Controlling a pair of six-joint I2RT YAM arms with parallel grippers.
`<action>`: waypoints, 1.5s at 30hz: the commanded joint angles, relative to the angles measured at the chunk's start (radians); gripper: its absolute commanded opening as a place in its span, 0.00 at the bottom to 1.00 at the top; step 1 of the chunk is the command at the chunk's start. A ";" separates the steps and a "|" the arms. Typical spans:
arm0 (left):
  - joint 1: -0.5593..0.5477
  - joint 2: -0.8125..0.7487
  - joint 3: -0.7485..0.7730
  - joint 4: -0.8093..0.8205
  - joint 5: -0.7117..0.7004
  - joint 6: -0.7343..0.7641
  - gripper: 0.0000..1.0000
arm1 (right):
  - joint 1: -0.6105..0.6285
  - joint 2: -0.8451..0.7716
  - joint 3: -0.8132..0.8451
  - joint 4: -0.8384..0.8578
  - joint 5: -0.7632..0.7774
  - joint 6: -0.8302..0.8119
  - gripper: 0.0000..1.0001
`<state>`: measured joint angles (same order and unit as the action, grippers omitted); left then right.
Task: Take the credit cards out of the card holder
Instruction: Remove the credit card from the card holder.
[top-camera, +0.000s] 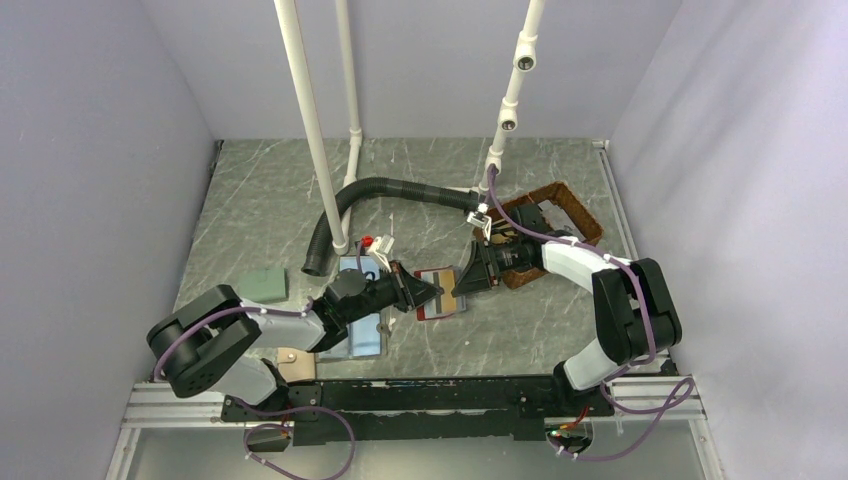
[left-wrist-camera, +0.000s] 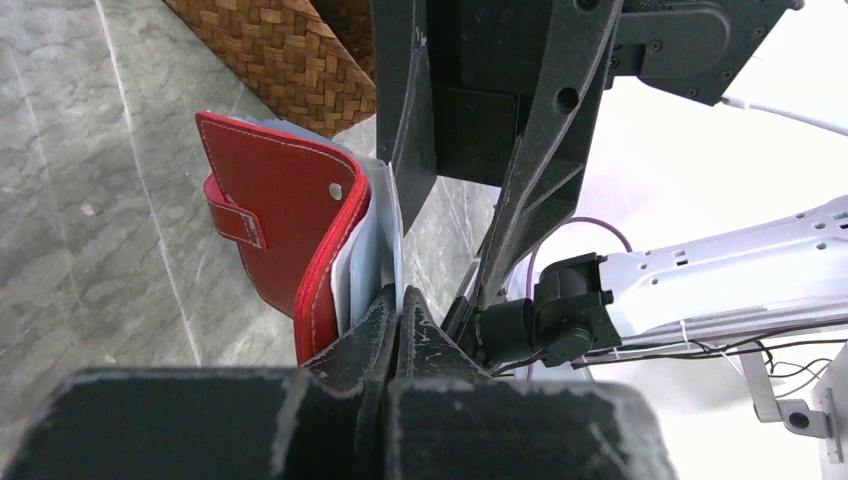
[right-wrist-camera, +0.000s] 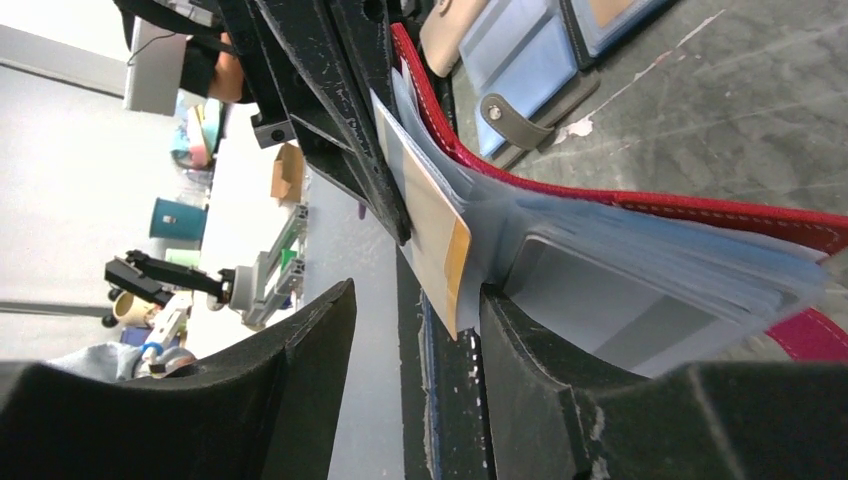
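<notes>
The holder (top-camera: 443, 300) is mid-table, with the basket (top-camera: 578, 207) at its 2 o'clock. The left gripper (left-wrist-camera: 400, 305), reaching from 9 o'clock, clamps the holder's pale inner leaves. The right gripper (right-wrist-camera: 418, 292), from 3 o'clock, straddles the tan card (right-wrist-camera: 425, 215), jaws apart.

Your left claw (left-wrist-camera: 397, 325) covers the card holder's (left-wrist-camera: 280, 220) left edge; overhead, its contents are too small for you to tell apart.

Red card holder (left-wrist-camera: 290, 220), tan-orange card (right-wrist-camera: 436, 236) inside
</notes>
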<state>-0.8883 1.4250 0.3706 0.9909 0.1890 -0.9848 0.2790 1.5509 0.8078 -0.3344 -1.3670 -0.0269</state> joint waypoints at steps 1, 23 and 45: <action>0.003 0.024 0.016 0.171 0.034 -0.008 0.00 | 0.004 -0.025 -0.016 0.105 -0.087 0.046 0.51; 0.005 -0.037 -0.034 0.120 -0.040 -0.060 0.22 | 0.013 -0.057 -0.035 0.180 -0.156 0.104 0.00; 0.014 -0.055 -0.089 0.214 -0.004 -0.094 0.00 | 0.005 -0.052 -0.040 0.197 -0.153 0.123 0.00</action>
<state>-0.8791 1.3632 0.2916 1.1084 0.1684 -1.0706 0.2882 1.5295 0.7727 -0.1864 -1.4673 0.0944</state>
